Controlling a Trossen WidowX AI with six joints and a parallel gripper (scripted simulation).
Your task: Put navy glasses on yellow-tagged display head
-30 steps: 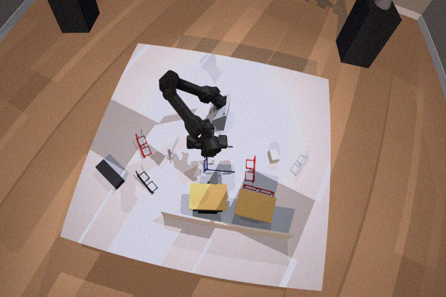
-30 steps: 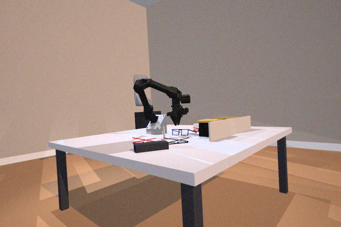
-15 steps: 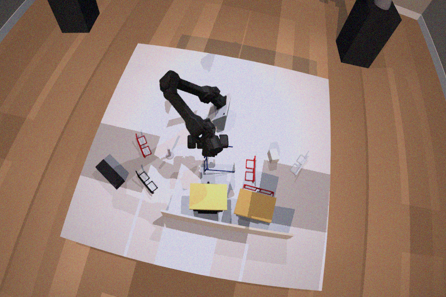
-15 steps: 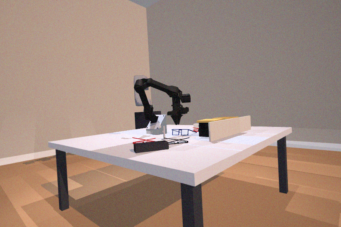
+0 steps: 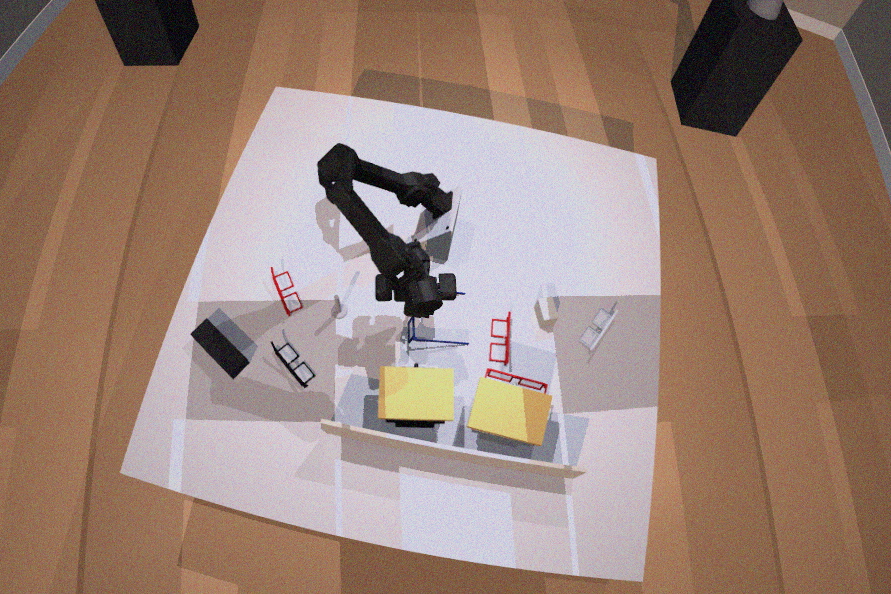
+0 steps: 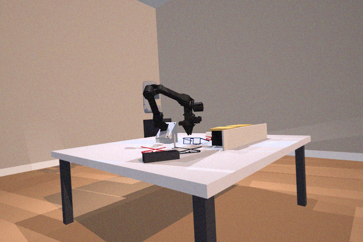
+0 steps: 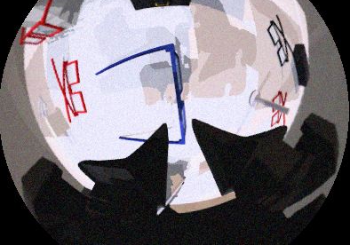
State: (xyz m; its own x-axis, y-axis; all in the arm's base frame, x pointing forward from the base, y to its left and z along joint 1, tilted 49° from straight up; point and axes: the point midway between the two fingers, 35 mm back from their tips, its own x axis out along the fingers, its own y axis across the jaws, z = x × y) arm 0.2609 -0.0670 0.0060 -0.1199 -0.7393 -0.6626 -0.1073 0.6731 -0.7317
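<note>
Navy glasses (image 5: 440, 341) (image 6: 196, 138) (image 7: 178, 93) are supported by the pale table (image 5: 530, 210) (image 6: 102, 165), off both display heads, with their front upright and temples spread. Above them, the jaws are held partly apart, with nothing gripped; a gap is left between the pointed black fingertips. The jaws are carried by a black jointed arm (image 5: 365, 210) (image 6: 170, 92).

Beyond the glasses, two boxy forms are capped by flat yellow tops (image 5: 416, 393) (image 6: 219, 128); the tag cannot be made out. Red glasses (image 5: 516, 380) (image 7: 42, 28) are seen at the front of one form. Both forms are backed by a long, thin cream panel (image 5: 453, 451) (image 6: 244, 135), by which access from behind is limited.

Open surface is left between the navy pair and the slim grey post (image 5: 339, 306) (image 6: 174, 141) (image 7: 271, 104) on one side; on the other, a flat-lying red pair (image 5: 508, 338) (image 7: 64, 90) is placed near the temple ends. Farther out, a matte dark block (image 5: 223, 343) (image 6: 161, 156) is set close to the table edge.

The table is streaked with shadow and raised on dark square legs over warm wooden floorboards (image 5: 236, 546) (image 6: 258, 222), enclosed by plain beige and grey walls.
</note>
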